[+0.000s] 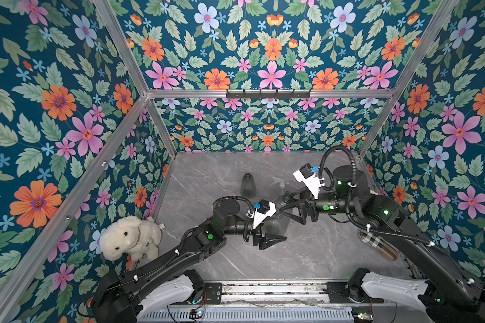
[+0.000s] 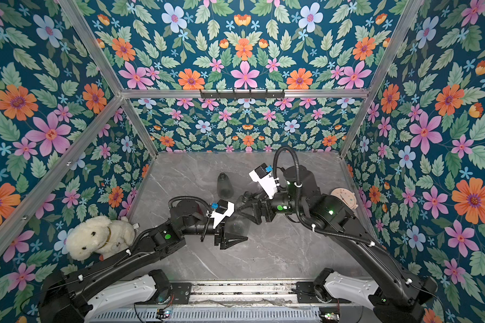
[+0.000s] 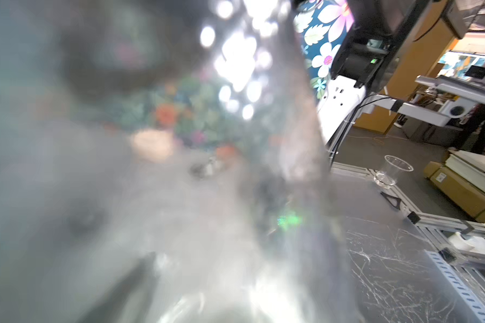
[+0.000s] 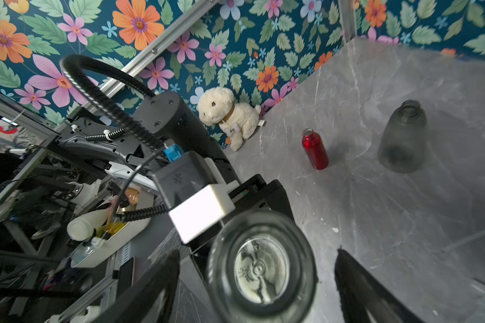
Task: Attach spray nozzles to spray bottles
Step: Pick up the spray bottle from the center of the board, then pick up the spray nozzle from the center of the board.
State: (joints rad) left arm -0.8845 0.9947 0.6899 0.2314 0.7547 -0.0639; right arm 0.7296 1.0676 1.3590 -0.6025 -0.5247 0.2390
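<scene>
Grey marble-patterned table (image 1: 305, 251). Cream plush dog (image 1: 129, 237) against left wall. Translucent smoky-grey cone-shaped plastic bottle (image 1: 283, 212) mid-table, body within left pincer (image 1: 277, 230), clamped or not: cannot tell; open neck between fingers of right pincer (image 4: 258, 251), spread wide and clear of it. Matching second bottle (image 1: 247, 186) upright behind, apart. Small shiny red cylindrical bottle (image 4: 315, 149) upright near left arm.
</scene>
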